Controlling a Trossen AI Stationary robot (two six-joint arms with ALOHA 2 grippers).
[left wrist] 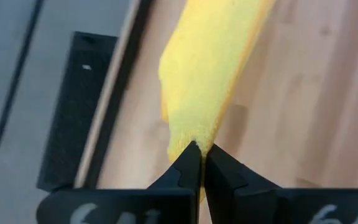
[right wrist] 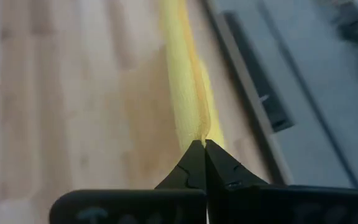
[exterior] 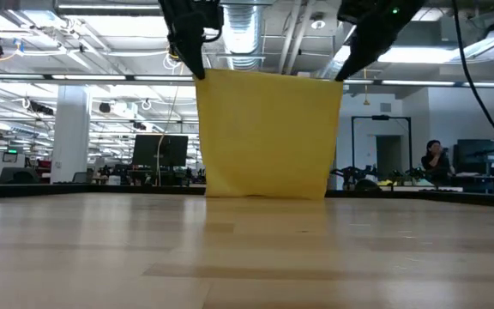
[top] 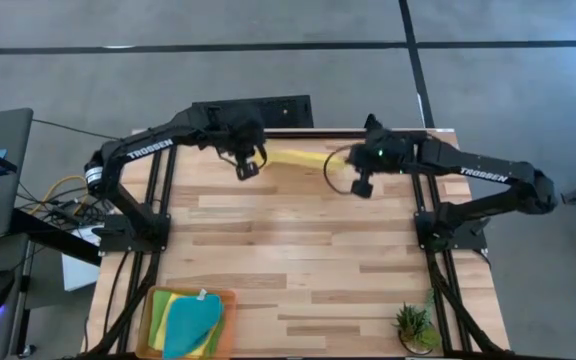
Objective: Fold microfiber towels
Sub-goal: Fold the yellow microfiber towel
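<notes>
Both arms reached over the far side of the tabletop (top: pixel 308 250) and held one yellow towel (exterior: pixel 268 133) between them. The left end effector (top: pixel 247 168) was pinched tight on one upper corner of it, and the right end effector (top: pixel 362 186) was pinched on the other upper corner. In the low view the towel hung as a flat sheet, its top edge stretched between the two grips and its bottom edge at or just above the wood; whether it touched could not be told. From above it showed only as a narrow yellow strip between the two arms. At the near left corner an orange tray (top: pixel 230 296) held the other towels in a stack, a teal towel (top: pixel 193 322) on top, with lime green and yellow edges showing under it. A small potted plant (top: pixel 414 325) stood at the near right corner.
</notes>
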